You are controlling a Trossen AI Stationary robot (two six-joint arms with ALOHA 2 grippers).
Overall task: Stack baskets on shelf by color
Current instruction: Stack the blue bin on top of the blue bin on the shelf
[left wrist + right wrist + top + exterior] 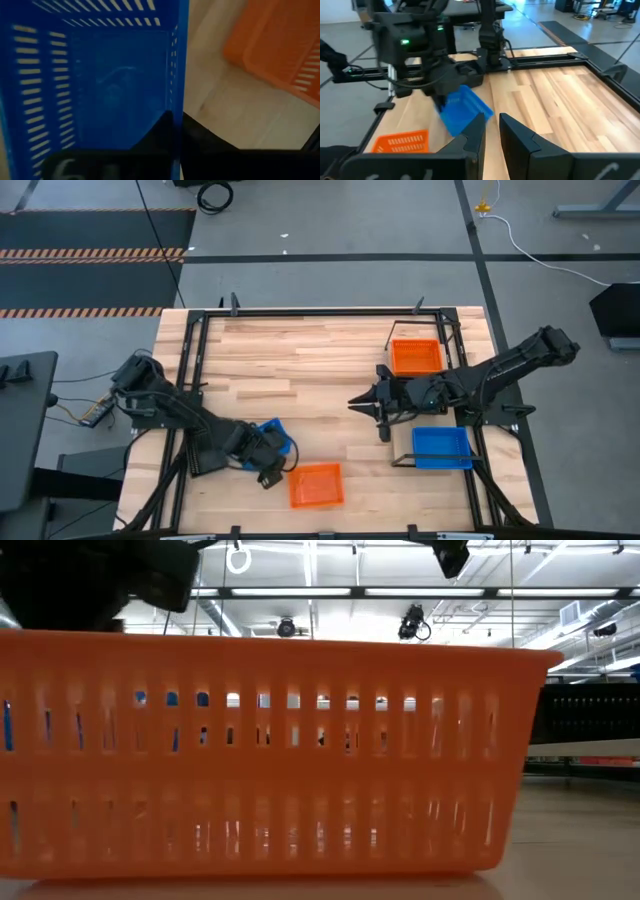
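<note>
Item: left pincer (pixel 268 463). State: clamped on the side wall of a blue basket (pixel 268 438), one finger (pixel 155 135) inside the wall and one outside, as the left wrist view shows. The right wrist view shows this basket tilted, one end raised off the table (pixel 300 370).

Item: orange basket (pixel 316 485). Just beside the left pincer on the table, at the near edge; it fills the low view, upright on its base. Not on the shelf.

Item: right pincer (pixel 362 404). Empty, jaws a narrow gap apart, hanging over bare table between the two arms, fingers pointing toward the left pincer.

Item: shelf (pixel 462 395). Behind the right pincer, at the right side of the table. On it, an orange basket (pixel 416 356) toward the far end and a blue basket (pixel 441 447) toward the near end, well apart, each apparently single; whether more lie nested beneath I cannot tell.

Count: blue baskets, two; orange baskets, two; black baskets, one. Pincers, two. Shelf, one.

Progress, by judgement: about halfway. One colour pair begun at each end of the shelf. Remaining: the gripped blue goes onto the blue, the loose orange onto the orange.
</note>
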